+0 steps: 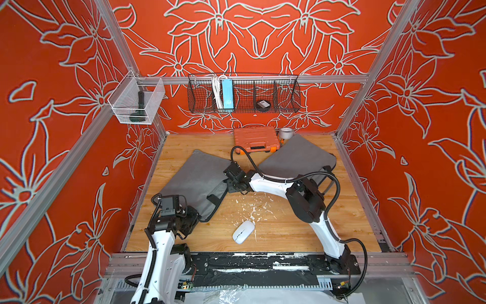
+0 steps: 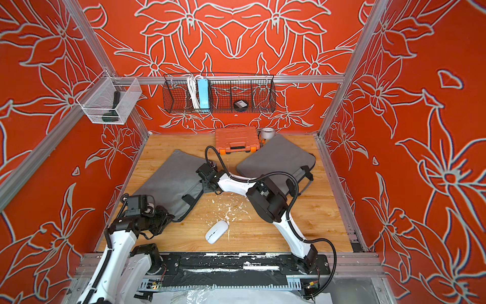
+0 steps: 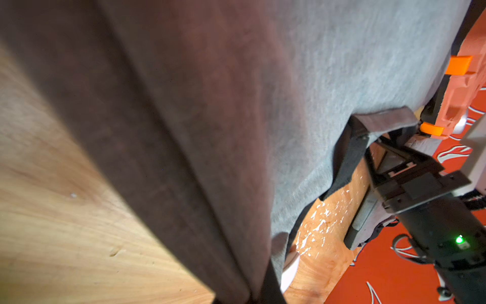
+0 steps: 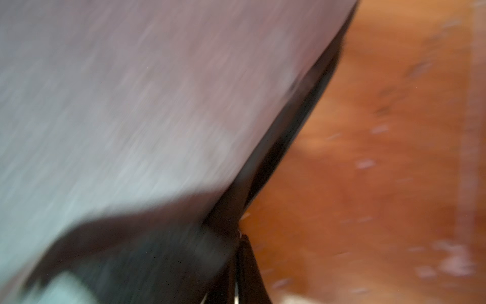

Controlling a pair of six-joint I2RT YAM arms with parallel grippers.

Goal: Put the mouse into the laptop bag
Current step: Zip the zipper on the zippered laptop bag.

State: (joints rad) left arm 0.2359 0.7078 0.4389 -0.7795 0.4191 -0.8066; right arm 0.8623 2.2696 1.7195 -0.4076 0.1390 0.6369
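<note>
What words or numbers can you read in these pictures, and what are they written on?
No text here can be read.
Round black thing in the wire basket: pale label, too small to read.
Blue power strip: no lettering shows.
Orange case: no lettering shows.
Mouse: white, no lettering shows.

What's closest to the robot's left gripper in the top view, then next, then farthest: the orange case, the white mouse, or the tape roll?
From the left gripper, shut on the gray bag:
1. Mouse: front, just to its right.
2. Orange case: back middle.
3. Tape roll: back, beyond the case's right corner.
</note>
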